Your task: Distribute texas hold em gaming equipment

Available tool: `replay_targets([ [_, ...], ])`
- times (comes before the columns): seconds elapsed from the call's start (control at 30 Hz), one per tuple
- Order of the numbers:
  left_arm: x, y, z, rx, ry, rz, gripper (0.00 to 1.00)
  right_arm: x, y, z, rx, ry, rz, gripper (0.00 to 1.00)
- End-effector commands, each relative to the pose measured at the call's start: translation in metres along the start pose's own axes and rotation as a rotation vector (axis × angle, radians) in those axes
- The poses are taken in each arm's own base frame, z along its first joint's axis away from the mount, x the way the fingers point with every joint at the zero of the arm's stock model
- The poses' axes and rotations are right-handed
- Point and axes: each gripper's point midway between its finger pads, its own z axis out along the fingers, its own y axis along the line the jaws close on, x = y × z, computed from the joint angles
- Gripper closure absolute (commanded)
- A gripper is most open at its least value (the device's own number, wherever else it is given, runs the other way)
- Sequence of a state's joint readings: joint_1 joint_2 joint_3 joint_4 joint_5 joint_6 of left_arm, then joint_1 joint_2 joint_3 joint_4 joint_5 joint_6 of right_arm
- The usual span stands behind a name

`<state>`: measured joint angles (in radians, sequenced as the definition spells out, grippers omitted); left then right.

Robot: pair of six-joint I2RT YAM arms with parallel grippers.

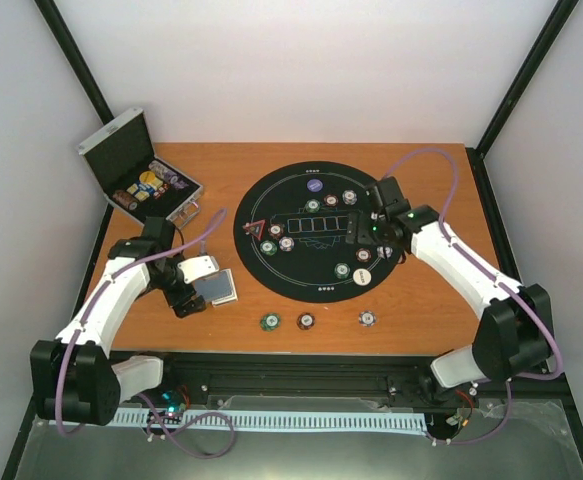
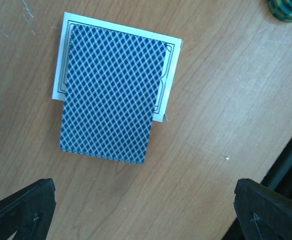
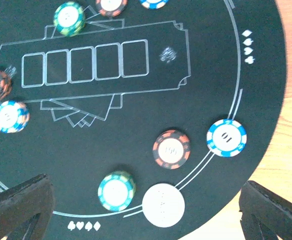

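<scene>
Left gripper (image 2: 146, 215): jaws spread wide, nothing held. Both fingers (image 2: 23, 207) show at the lower corners of the wrist view, poised over the table (image 2: 226, 100) left of the mat.

Right gripper (image 3: 146, 202): jaws also spread wide, nothing between them. It hangs over the right part of the round black mat (image 1: 311, 283).

Deck of cards (image 2: 108, 95): grey-blue diamond-patterned backs up, lying on the bare table just left of the mat, directly below the left gripper. It rests askew on a white-bordered card (image 2: 60, 60) that shows along its edges.

Loose chips, on the table just near of the mat, in a row from left to right and apart from one another:
- green chip (image 1: 270, 321)
- brown-red chip (image 1: 305, 321)
- purple-white chip (image 1: 367, 318)

Chips on the mat, right side, below the right gripper:
- blue-white chip (image 3: 227, 137), on the printed border line
- red-black chip (image 3: 171, 149), just beside it
- teal chip (image 3: 116, 191)
- white button disc (image 3: 163, 205), beside the teal chip at the mat's edge

More chips sit around the printed row of five card boxes; their number is hard to tell.

Red triangle marker (image 1: 257, 229): on the left part of the mat.

Silver case (image 1: 121, 150): lid open, at the far left corner of the table, with coloured pieces inside.
</scene>
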<state>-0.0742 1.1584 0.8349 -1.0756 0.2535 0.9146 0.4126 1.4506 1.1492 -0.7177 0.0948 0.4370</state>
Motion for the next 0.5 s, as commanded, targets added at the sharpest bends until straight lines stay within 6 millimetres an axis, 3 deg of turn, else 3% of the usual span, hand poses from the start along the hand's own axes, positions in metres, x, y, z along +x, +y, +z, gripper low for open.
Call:
replay_targets([
  [0.0,-0.013,0.014,0.003,-0.054,-0.039,0.117,0.0,0.022,0.017,-0.006,-0.042,0.027,-0.029,0.0],
  [0.23,-0.014,0.014,0.014,-0.033,-0.033,0.203,0.0,0.042,0.056,-0.017,-0.114,0.033,-0.079,0.0],
  [0.47,-0.012,0.02,0.027,-0.036,-0.017,0.215,0.0,0.045,0.079,-0.036,-0.18,0.005,-0.08,0.0],
])
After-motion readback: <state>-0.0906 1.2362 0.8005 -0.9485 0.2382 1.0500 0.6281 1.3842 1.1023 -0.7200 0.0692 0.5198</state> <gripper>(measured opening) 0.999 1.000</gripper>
